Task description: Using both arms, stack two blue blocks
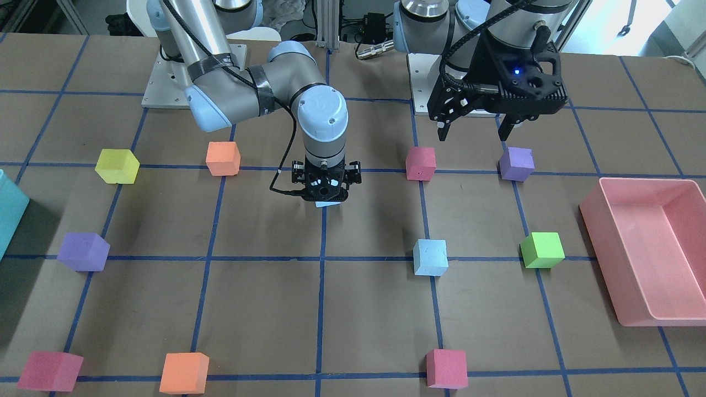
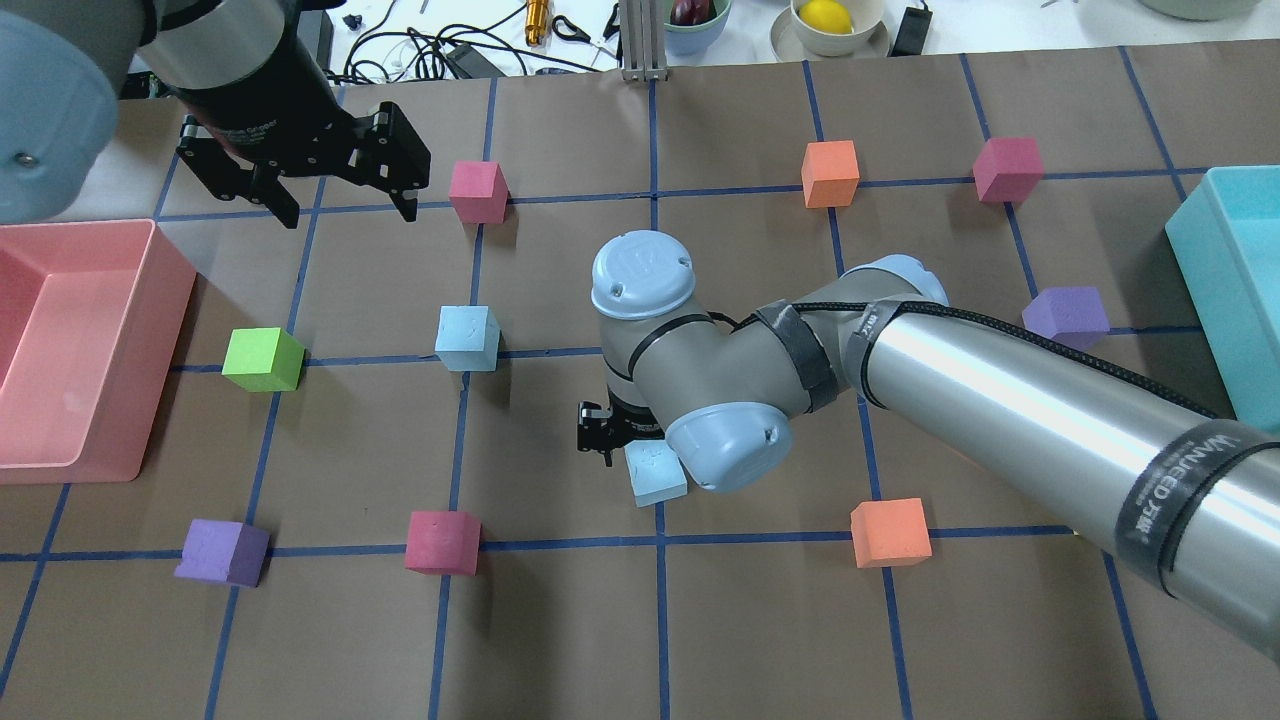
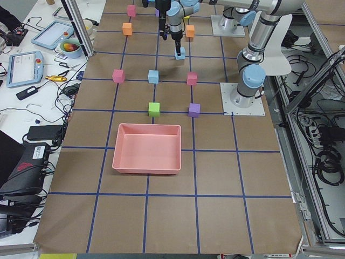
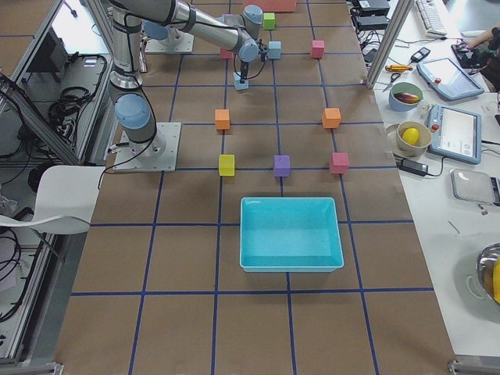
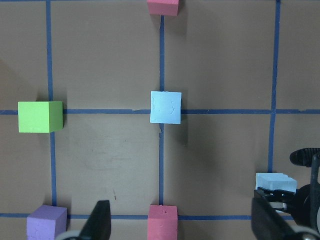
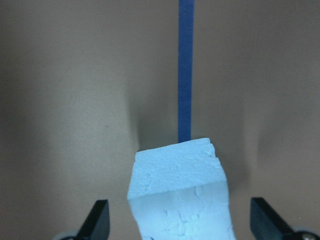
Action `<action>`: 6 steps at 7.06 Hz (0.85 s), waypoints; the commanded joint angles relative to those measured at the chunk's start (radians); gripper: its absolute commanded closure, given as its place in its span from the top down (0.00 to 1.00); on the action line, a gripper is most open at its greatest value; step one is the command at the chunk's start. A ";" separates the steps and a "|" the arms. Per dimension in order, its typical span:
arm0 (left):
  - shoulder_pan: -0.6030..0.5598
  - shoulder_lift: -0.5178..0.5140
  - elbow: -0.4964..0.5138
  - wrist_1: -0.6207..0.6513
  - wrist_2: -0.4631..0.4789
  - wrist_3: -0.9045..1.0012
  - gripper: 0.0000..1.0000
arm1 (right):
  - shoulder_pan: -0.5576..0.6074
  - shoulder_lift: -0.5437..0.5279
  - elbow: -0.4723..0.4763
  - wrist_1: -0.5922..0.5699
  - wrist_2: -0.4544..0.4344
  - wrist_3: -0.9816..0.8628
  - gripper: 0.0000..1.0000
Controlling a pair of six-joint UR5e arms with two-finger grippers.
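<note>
One pale blue block (image 2: 467, 338) stands alone on a grid line left of centre; it also shows in the front view (image 1: 430, 257) and the left wrist view (image 5: 165, 107). The second blue block (image 2: 655, 472) sits slightly turned under the right wrist and fills the lower middle of the right wrist view (image 6: 177, 195). My right gripper (image 1: 326, 194) is low over it, with its open fingers (image 6: 97, 220) apart from the block's sides. My left gripper (image 2: 348, 212) is open and empty, high above the table's far left, away from both blue blocks.
A pink bin (image 2: 165, 340) stands at the left edge and a teal bin (image 2: 1215, 300) at the right edge. A green cube (image 2: 262, 358), purple cubes (image 2: 222, 550), pink cubes (image 2: 478, 190) and orange cubes (image 2: 888, 532) are spread over the grid.
</note>
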 commanded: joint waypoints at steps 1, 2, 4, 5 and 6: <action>0.000 0.000 -0.001 0.000 -0.001 0.000 1.00 | -0.031 -0.009 -0.014 0.009 -0.004 -0.002 1.00; 0.000 -0.001 -0.002 0.000 -0.001 0.000 1.00 | -0.079 -0.044 -0.033 0.023 -0.006 -0.014 1.00; 0.005 -0.041 -0.040 0.055 -0.005 0.011 1.00 | -0.240 -0.172 -0.071 0.186 -0.021 -0.164 1.00; 0.006 -0.084 -0.092 0.149 -0.004 0.010 1.00 | -0.303 -0.241 -0.086 0.254 -0.080 -0.203 1.00; 0.006 -0.151 -0.137 0.293 -0.004 0.011 1.00 | -0.331 -0.288 -0.120 0.301 -0.178 -0.244 1.00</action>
